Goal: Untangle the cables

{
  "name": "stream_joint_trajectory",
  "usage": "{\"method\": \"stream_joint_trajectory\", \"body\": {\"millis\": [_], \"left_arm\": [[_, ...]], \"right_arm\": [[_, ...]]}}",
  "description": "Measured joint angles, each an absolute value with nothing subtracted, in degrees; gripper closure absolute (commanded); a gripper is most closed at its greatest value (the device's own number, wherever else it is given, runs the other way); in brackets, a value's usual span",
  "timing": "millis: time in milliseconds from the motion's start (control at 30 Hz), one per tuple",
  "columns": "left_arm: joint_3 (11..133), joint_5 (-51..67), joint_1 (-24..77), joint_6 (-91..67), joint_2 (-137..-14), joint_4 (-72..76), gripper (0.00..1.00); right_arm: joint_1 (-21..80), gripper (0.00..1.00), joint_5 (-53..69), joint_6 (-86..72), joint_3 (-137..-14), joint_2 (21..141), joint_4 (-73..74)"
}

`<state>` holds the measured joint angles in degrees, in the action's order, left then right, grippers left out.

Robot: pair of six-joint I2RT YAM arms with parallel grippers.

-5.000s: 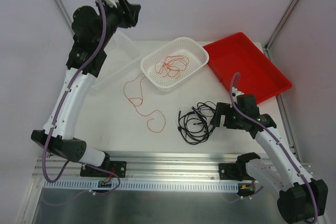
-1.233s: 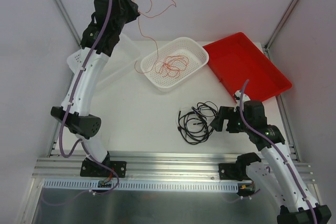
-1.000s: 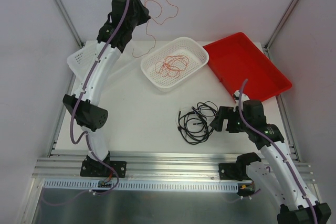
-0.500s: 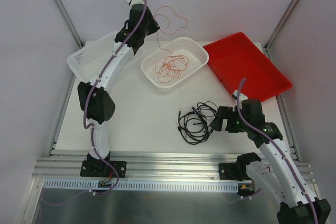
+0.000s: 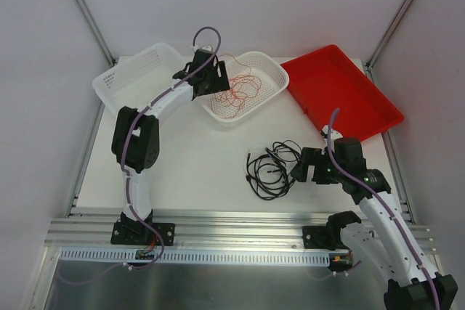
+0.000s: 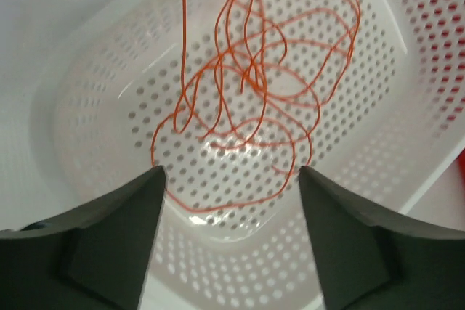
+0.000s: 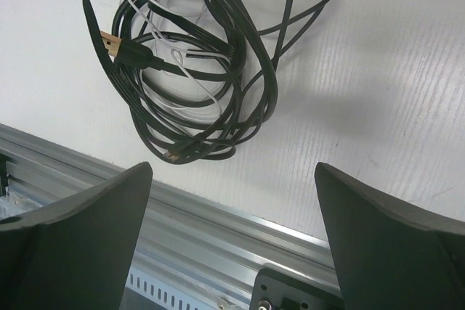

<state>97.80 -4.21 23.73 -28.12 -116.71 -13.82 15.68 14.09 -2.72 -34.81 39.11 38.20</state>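
**Red-orange cables in the basket, black ones on the tabletop**

The white perforated basket (image 5: pixel 270 64) at the far middle holds the red-orange cables (image 5: pixel 236 94), heaped in loose overlapping loops with no single direction. One strand rises out of the left wrist view. The left tool (image 6: pixel 229 179) hangs over this basket, its fingers spread with nothing between them.

A second white basket (image 5: pixel 131 78) sits far left and a red tray (image 5: pixel 341 92) far right.

The black cables (image 7: pixel 243 81) lie coiled on the tabletop (image 5: pixel 189 172), right of centre. The right tool (image 7: pixel 232 172), spread wide, is just beside them.
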Motion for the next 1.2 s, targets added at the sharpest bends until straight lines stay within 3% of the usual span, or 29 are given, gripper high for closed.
{"method": "stream_joint_trajectory", "body": {"millis": [133,267,500,667,1033,1133,1167,1200], "left_arm": [[88.6,-1.7,24.9,-27.2,-107.4,-15.2,0.01],[80.0,1.1,27.7,-27.3,-93.6,-15.3,0.01],[64.9,3.9,39.3,-30.7,-77.2,-13.4,0.01],[56.4,3.9,44.2,-33.9,-77.3,-15.4,0.05],[56.0,2.4,50.3,-36.9,-85.1,-15.5,0.09],[55.7,2.0,50.3,-37.3,-85.1,-15.5,0.09],[55.4,1.4,50.3,-37.5,-84.8,-15.3,0.09],[54.9,0.8,50.3,-37.6,-84.5,-15.2,0.09]], "right_arm": [[15.7,0.00,14.3,-2.7,-35.3,40.4,38.7],[15.7,0.03,14.4,-2.7,-36.6,42.7,38.8],[15.7,0.22,16.4,-3.8,-37.2,46.5,36.6],[16.9,0.31,17.4,-4.4,-37.7,49.7,34.9],[26.3,0.34,15.1,-5.5,-41.6,58.4,30.6],[28.6,0.49,14.1,-6.0,-41.6,62.4,28.6],[29.3,0.64,13.9,-6.2,-41.6,63.7,28.1],[29.9,0.71,13.9,-6.3,-41.8,65.2,27.6]]}}
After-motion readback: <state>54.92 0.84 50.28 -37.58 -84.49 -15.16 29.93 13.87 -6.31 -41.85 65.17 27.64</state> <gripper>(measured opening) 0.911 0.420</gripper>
